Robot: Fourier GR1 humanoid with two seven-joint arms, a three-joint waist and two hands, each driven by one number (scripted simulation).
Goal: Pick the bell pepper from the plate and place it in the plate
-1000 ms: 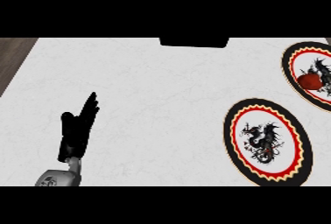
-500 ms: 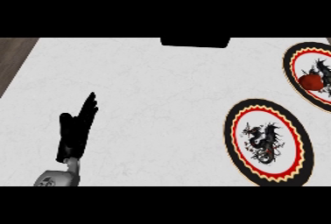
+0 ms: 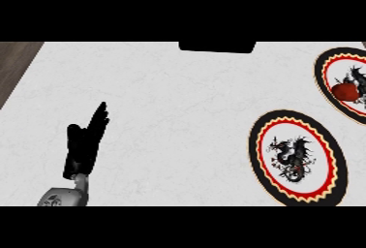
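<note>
A red bell pepper (image 3: 346, 91) lies on the far plate (image 3: 325, 72), which is cut off by the right edge of the head view. A second plate (image 3: 263, 155), with a black rim, red and cream bands and a dark dragon drawing, lies nearer and holds nothing. My left hand (image 3: 82, 145) rests open at the lower left, fingers straight and pointing up and slightly right, far from both plates. My right hand does not show.
The white marbled counter (image 3: 172, 106) fills the view. A dark rectangular object (image 3: 217, 46) sits at its far edge. A strip of brown wooden floor (image 3: 14, 63) shows beyond the counter's left edge.
</note>
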